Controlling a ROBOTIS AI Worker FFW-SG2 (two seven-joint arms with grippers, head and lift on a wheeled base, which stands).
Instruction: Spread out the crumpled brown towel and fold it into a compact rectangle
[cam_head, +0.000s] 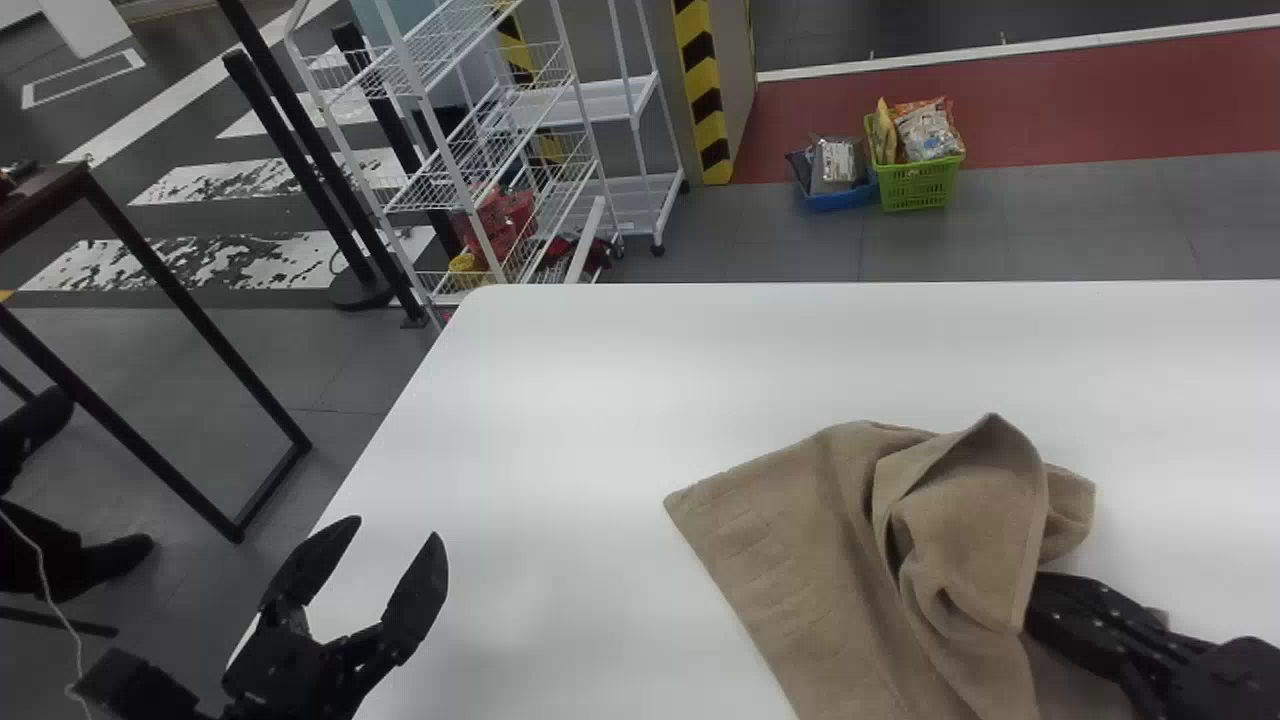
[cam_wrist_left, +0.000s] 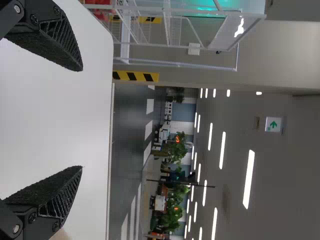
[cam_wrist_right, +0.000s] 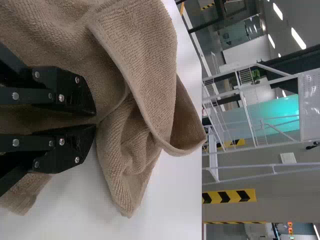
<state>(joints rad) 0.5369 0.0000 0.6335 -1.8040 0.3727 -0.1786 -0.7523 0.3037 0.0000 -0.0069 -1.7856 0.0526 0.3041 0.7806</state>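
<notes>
In the head view my left gripper stands open over the table's left edge, well away from the towel. The left wrist view shows its two fingers wide apart, with nothing in the gap of the left gripper. The brown towel lies right of centre, its left part fairly flat and its right part bunched in loose folds. At the towel's right side is my right gripper. In the right wrist view the right gripper is nearly shut beside a fold of the towel; the cloth is partly hidden.
The white table extends left of and behind the towel. Beyond its far left corner stands a white wire rack. Green and blue baskets sit on the floor behind. A dark-framed table stands at the left.
</notes>
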